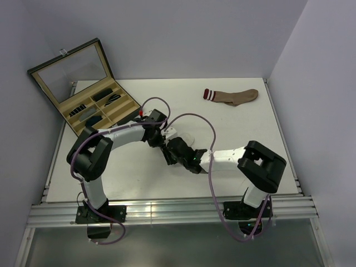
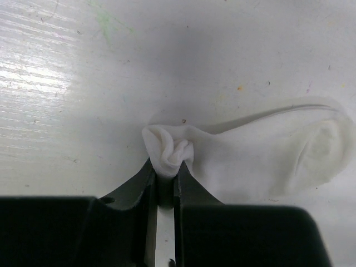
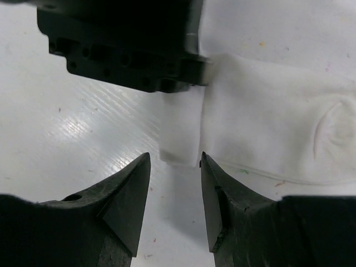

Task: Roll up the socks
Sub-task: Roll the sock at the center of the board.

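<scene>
1. White cotton-like fabric: a small white sock [image 2: 267, 156] lies flat on a pale table [image 1: 139, 178], near its middle. One end of it is bunched into a tight little roll.
2. The left gripper [image 2: 165, 169] is clamped on that rolled end. Its two dark fingers [image 2: 142, 186] are pressed close together, with a pinch of white fabric between them.
3. The right gripper [image 3: 175, 158] sits just beside the same rolled end, facing the left gripper across the sock. Its jaws stand apart with the end of the white fabric between their tips.
4. Far beyond the white sock, to its right, a tan sock [image 1: 231, 96] with a red and white striped cuff lies flat.
5. Beyond the white sock, to its left, an open box [image 1: 100, 108] rests with its glass lid [image 1: 72, 69] raised. Dark things lie in some of its compartments, too small to identify.
</scene>
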